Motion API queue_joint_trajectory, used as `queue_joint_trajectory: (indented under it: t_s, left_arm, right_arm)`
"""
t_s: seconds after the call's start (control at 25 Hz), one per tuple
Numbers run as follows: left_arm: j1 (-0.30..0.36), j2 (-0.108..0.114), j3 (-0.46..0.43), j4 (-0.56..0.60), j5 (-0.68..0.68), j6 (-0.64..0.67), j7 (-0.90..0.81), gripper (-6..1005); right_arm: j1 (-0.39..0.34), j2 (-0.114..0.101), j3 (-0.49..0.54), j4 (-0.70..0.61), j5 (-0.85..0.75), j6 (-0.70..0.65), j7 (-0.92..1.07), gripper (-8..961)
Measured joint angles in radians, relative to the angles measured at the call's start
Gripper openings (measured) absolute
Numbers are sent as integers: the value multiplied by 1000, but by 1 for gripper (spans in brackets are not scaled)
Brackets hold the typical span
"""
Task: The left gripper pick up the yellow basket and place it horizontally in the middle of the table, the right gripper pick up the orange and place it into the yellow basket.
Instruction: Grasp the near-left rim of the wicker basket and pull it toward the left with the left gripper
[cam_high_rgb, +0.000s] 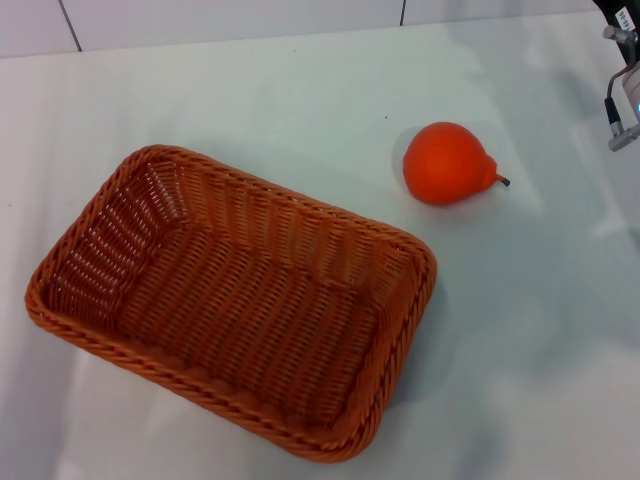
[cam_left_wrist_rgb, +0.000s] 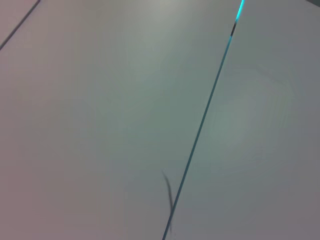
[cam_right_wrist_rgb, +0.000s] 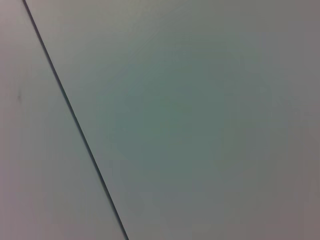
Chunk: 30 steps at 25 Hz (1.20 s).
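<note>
Head view: basket (cam_high_rgb: 235, 305) sits on the white tabletop (cam_high_rgb: 540, 330), left of centre, turned at a slant, open side up, nothing in it; orange (cam_high_rgb: 448, 163) lies on the tabletop just beyond the basket's far right corner, apart from it, stem pointing right; right hand (cam_high_rgb: 622, 70) only peeks in at the top right edge, well clear of the orange, grip state cannot tell; left hand not in view anywhere; both wrist views show only plain pale surface with a thin dark seam line (cam_right_wrist_rgb: 75, 120), no basket or orange in them.
</note>
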Motion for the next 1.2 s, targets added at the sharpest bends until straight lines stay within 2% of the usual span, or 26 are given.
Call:
queue_joint_trajectory:
  t_s: [0.36, 0.56, 0.72, 0.88, 1.04, 1.12, 1.2]
  left_arm:
    - [-2, 4, 23, 7, 2, 0, 0, 888]
    - [-2, 5, 77, 52, 3, -2, -51, 888]
    - [-2, 11, 171, 207, 4, 3, -282, 887]
    - [-2, 26, 319, 474, 4, 14, -596, 886]
    - [-5, 77, 452, 663, 21, 5, -856, 885]
    - [-15, 96, 477, 764, 90, -11, -982, 885]
    - [-27, 103, 480, 862, 173, -28, -1076, 885]
  right_arm:
    - [-3, 0, 3, 0, 0, 0, 0, 765]
    - [-5, 0, 3, 0, 0, 0, 3, 766]
    - [-5, 0, 3, 0, 0, 0, 6, 766]
    - [-8, 0, 4, 0, 0, 0, 7, 765]
    - [-14, 0, 7, 0, 0, -1, 8, 765]
    - [-17, 0, 12, 0, 0, -3, 8, 765]
    - [-20, 0, 14, 0, 0, -4, 8, 766]
